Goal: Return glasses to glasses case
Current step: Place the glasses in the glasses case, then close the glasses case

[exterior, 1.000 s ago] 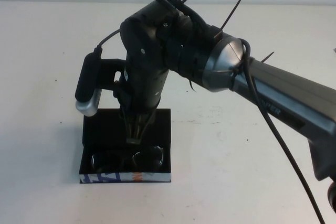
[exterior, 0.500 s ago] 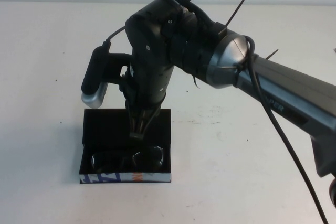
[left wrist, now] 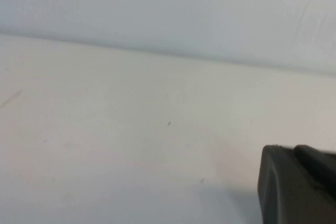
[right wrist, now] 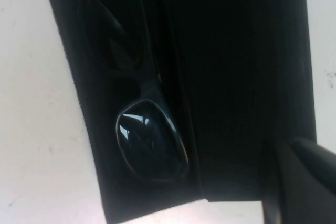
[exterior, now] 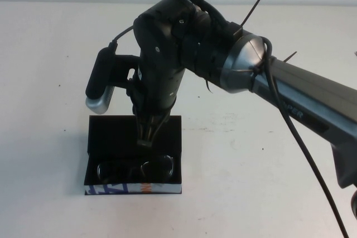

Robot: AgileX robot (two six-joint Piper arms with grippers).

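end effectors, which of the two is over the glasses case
The right end effector, fingertips together, hovers above the open glasses case holding the glasses. The left end effector sees only bare table.

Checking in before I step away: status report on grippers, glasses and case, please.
Right gripper above the open glasses case, holding nothing. Left gripper moving over bare table. Glasses inside case. Nothing obstructing.

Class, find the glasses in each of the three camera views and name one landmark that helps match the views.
High view: the glasses lie inside the glasses case, along its patterned front edge, below the right end effector.
Left wrist view: not in it; only bare table and a corner of the left end effector.
Right wrist view: glasses against the black lining.
Shared landmark: the glasses case.
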